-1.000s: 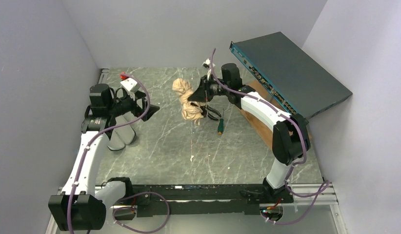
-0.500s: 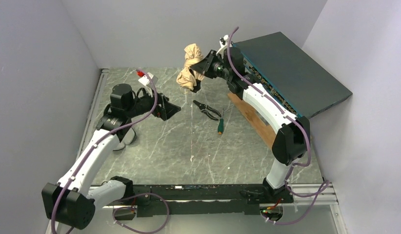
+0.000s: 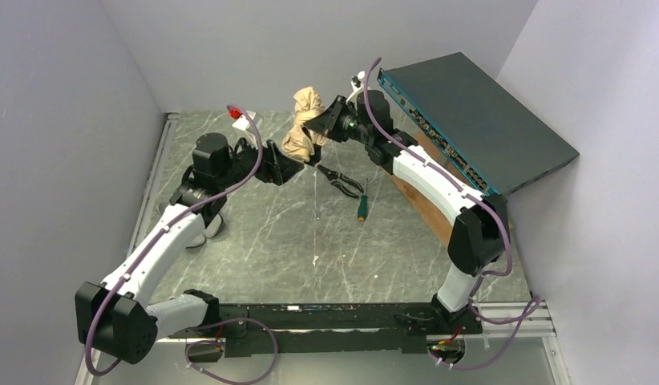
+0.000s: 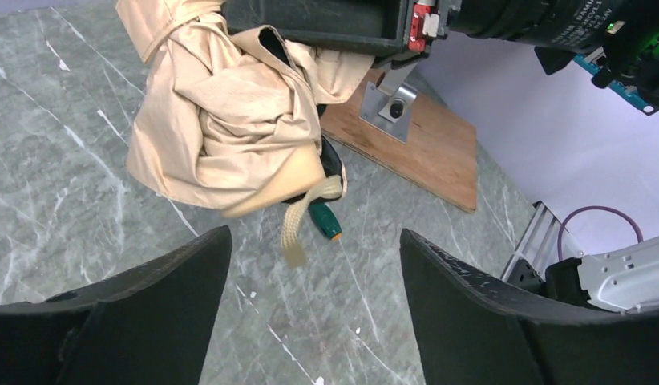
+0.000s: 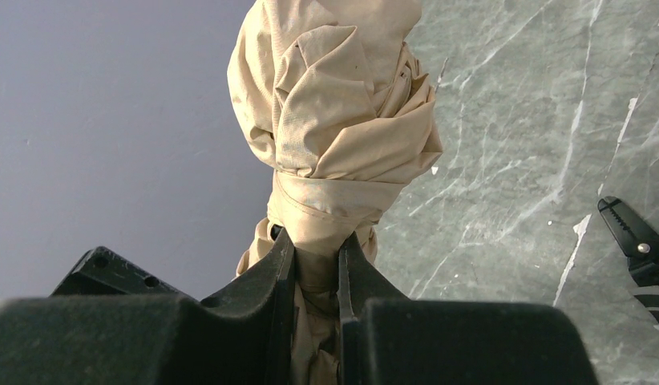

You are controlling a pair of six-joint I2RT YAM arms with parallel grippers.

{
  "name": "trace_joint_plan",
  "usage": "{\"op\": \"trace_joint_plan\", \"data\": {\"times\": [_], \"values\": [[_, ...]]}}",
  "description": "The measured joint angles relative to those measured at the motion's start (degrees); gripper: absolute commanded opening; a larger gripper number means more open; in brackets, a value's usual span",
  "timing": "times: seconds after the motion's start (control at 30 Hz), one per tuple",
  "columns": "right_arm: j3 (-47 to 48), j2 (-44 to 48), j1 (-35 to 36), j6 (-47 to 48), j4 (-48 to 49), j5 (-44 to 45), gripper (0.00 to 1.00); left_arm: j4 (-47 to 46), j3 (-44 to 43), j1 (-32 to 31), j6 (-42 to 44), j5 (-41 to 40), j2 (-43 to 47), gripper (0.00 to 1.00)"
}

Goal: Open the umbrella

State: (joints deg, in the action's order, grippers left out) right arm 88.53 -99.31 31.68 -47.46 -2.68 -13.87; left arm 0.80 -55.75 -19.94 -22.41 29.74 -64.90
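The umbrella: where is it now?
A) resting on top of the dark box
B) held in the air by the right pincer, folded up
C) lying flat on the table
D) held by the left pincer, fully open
B: the right pincer is shut on the bunched umbrella, which hangs above the table, while the left pincer is open just below it.

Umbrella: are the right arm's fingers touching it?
Touching. The right wrist view shows the right fingers pressed against both sides of the umbrella, squeezing its cloth.
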Motion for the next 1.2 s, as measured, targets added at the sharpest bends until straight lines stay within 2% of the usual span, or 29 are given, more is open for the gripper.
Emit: {"op": "trace_joint_plan", "data": {"times": [0.13, 0.33, 0.43, 0.5, 0.57, 0.6, 0.73, 0.9, 1.2], "values": [[-1.1, 0.9, 0.0, -0.2, 0.6, -0.2, 0.0, -1.9, 0.0, 0.0, -1.0, 0.5, -1.4, 0.6], [-1.2, 1.1, 0.0, -0.7, 2.8, -0.8, 0.0, -4.9, 0.0, 0.0, -2.3, 2.1, -3.2, 0.56], [-1.2, 1.1, 0.0, -0.9, 3.2, -1.2, 0.0, -5.5, 0.0, 0.0, -3.3, 2.6, -4.1, 0.47], [-1.2, 1.1, 0.0, -1.3, 3.4, -1.3, 0.0, -6.4, 0.0, 0.0, -4.1, 3.2, -4.4, 0.37], [-1.6, 1.1, 0.0, -1.7, 4.3, -1.6, 0.0, -7.8, 0.0, 0.0, -4.5, 4.1, -4.4, 0.11], [-1.8, 1.1, 0.0, -1.8, 4.4, -1.6, 0.0, -8.6, 0.0, 0.0, -4.8, 4.8, -4.4, 0.01], [-2.3, 1.2, 0.0, -2.1, 4.4, -1.7, 0.0, -9.5, -0.1, -0.4, -1.9, 7.8, -4.4, 0.0], [0.3, 0.2, -0.9, -2.0, 3.9, -1.4, 0.0, -1.6, -1.6, -3.1, 10.3, 11.4, -3.9, 0.0], [24.9, -10.4, -6.7, 0.7, 3.3, 0.4, 0.0, 23.9, 1.4, -9.2, 41.0, 15.7, 0.0, 0.0]]}}
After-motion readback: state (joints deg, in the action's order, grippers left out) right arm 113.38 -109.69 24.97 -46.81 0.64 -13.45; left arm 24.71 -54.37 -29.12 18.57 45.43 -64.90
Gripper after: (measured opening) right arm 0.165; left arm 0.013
